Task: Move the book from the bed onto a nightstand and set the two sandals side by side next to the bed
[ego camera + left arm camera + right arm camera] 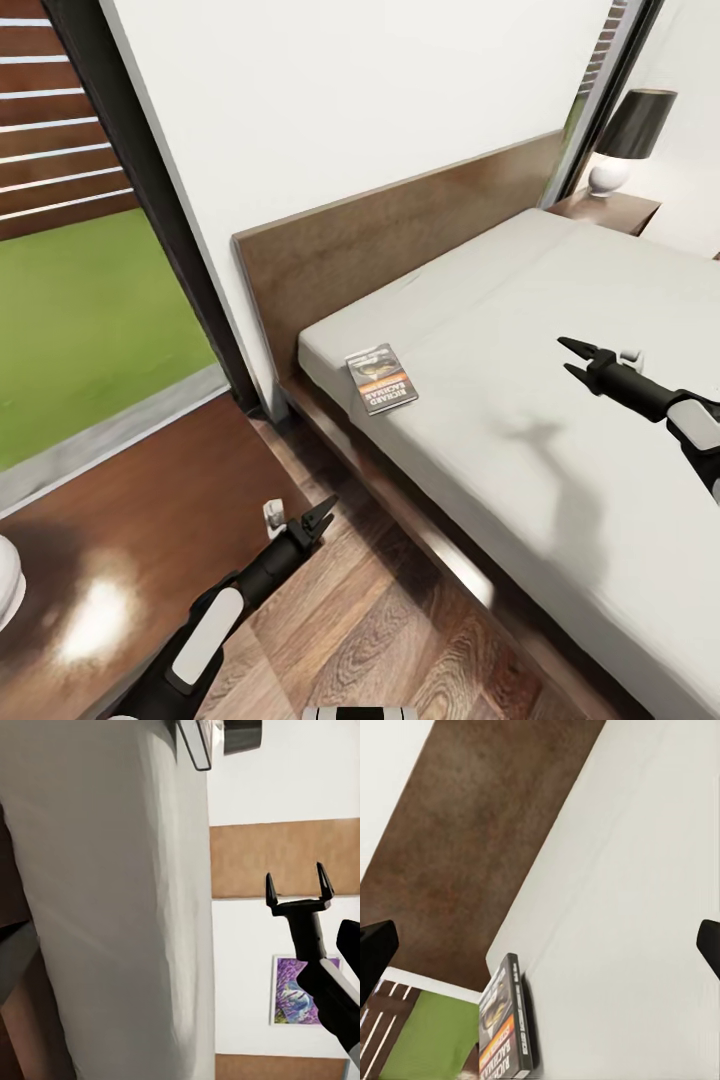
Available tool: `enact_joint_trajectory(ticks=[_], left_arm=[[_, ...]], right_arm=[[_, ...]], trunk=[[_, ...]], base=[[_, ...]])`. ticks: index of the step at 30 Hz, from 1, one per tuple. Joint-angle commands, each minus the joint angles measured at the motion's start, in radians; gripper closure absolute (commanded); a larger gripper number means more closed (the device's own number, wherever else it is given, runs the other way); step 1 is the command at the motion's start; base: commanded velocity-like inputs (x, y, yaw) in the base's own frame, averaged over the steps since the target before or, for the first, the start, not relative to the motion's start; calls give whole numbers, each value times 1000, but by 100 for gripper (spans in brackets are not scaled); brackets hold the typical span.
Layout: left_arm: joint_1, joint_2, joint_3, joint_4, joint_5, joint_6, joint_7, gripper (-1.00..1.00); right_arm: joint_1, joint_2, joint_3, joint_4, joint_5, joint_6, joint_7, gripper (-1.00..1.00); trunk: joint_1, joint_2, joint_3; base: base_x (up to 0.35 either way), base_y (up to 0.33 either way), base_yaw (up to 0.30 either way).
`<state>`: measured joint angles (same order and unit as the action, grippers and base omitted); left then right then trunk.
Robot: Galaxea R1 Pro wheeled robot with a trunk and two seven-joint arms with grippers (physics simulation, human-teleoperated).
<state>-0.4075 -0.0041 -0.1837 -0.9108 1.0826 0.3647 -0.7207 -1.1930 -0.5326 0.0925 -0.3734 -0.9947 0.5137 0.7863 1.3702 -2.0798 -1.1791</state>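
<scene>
Head view: large low bed (600, 480) w/ dark brown wood frame, headboard and off-white mattress runs from centre to lower right. Thin paperback book (381, 378) w/ grey-and-orange cover lies flat on the mattress near its head-end corner, centre frame. Right gripper (577, 357), black, hovers over the mattress at mid right, well apart from the book, fingers spread, holding nothing. Left gripper (322, 513), black, sits lower centre-left over the brown plank floor (380, 640) beside the bed frame, fingers parted, empty. Glossy dark brown nightstand (120, 560) top fills lower left; a second nightstand (610, 210) w/ a black-shaded lamp (630, 135) stands upper right.
</scene>
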Motion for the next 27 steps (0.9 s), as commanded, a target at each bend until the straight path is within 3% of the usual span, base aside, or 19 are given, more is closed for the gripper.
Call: enact_joint_trajectory(ticks=[1, 7, 13, 18, 27], left_arm=[[-1, 0, 0, 0, 10, 9, 0, -100], [-1, 1, 18, 5, 10, 9, 5, -100], [-1, 1, 87, 10, 10, 13, 7, -100], [-1, 1, 117, 26, 10, 15, 8, -100], [-5, -7, 127, 83, 11, 6, 11, -100]], right_arm=[[-1, -1, 7, 1, -10, 4, 1, -100], [-1, -1, 7, 9, -9, 6, 15, -100], [0, -1, 7, 18, -9, 7, 17, -100], [0, 1, 7, 19, -9, 5, 14, -100], [0, 3, 6, 13, -15, 4, 13, -100]], trunk=[[0, 0, -1], [0, 0, -1], [0, 0, -1], [0, 0, -1], [0, 0, -1]], base=[[0, 0, -6], [0, 0, -2], [0, 0, 0], [0, 0, 0], [0, 0, 0]])
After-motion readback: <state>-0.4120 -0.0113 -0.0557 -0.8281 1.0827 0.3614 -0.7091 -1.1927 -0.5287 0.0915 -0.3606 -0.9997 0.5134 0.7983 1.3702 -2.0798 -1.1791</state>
